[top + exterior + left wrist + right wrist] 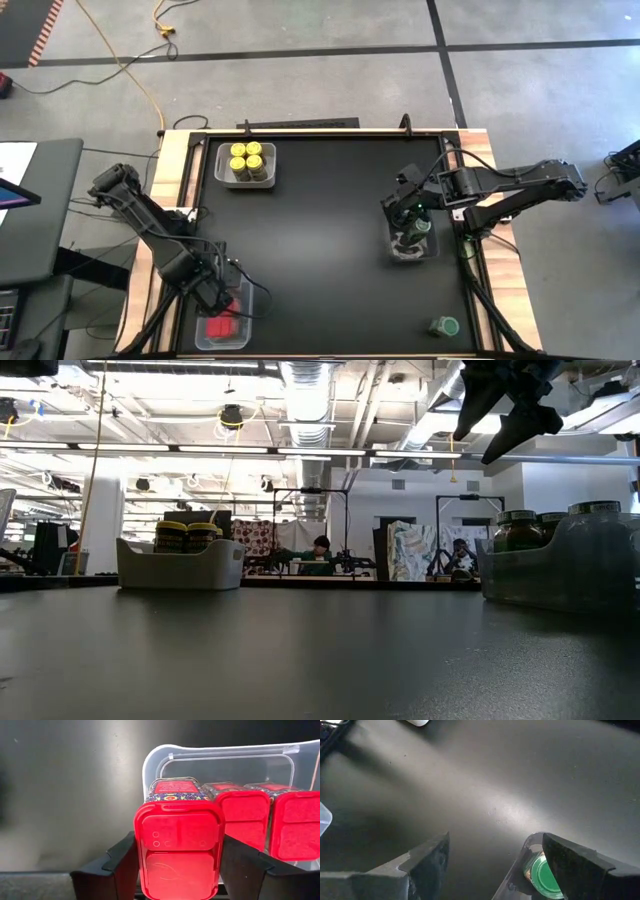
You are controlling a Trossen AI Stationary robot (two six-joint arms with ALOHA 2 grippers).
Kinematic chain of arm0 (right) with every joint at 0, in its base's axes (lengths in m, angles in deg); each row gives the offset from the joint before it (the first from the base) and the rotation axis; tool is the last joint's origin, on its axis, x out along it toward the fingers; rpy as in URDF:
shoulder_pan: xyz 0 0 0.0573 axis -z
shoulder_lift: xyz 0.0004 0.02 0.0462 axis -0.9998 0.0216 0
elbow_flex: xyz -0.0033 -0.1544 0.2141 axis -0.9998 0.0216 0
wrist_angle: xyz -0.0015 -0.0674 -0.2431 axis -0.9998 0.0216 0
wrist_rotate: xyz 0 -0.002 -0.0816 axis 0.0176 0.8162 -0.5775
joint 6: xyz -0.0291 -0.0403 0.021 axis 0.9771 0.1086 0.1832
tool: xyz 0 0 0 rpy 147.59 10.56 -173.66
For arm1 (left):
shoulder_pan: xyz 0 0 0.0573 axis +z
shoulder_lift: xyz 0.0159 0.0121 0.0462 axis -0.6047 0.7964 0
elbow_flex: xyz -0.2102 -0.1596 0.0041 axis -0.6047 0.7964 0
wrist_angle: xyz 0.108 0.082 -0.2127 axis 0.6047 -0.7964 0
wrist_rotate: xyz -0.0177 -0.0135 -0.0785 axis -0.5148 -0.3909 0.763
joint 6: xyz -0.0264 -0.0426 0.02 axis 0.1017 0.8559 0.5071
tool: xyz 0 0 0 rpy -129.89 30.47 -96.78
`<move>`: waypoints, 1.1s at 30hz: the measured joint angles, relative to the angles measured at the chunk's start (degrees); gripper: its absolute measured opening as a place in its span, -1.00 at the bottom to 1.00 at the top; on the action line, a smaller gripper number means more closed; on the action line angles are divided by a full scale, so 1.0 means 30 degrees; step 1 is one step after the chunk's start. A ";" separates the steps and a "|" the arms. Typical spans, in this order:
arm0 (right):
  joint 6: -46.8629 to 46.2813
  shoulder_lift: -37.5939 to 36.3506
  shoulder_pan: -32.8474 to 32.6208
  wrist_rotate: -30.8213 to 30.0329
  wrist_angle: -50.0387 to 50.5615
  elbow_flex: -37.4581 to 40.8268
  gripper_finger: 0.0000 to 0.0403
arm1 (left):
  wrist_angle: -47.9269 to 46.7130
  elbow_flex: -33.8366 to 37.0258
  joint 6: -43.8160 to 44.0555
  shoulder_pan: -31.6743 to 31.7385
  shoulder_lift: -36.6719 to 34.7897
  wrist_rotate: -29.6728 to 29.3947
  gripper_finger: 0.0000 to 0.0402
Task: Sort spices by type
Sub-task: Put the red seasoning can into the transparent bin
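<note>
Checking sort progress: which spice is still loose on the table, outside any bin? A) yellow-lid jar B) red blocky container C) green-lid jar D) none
C: one green-lid jar stands alone near the table's front right corner, while the yellow-lid jars sit in the back-left bin and the red containers are at the front-left bin, one between the left claw's fingers.

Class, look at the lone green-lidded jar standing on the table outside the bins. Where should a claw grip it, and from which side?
The green-lidded jar appears upright near the table's front right corner, apart from the bin. Probably best: descend from above and close across the dark body, fingers straddling its width, since the lid end gives little purchase.
</note>
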 joint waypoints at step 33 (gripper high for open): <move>0.0068 -0.0001 0.0000 0.0007 0.0033 0.0000 0.72 | 0.3863 0.3721 0.0119 0.0007 -0.0015 0.0699 0.09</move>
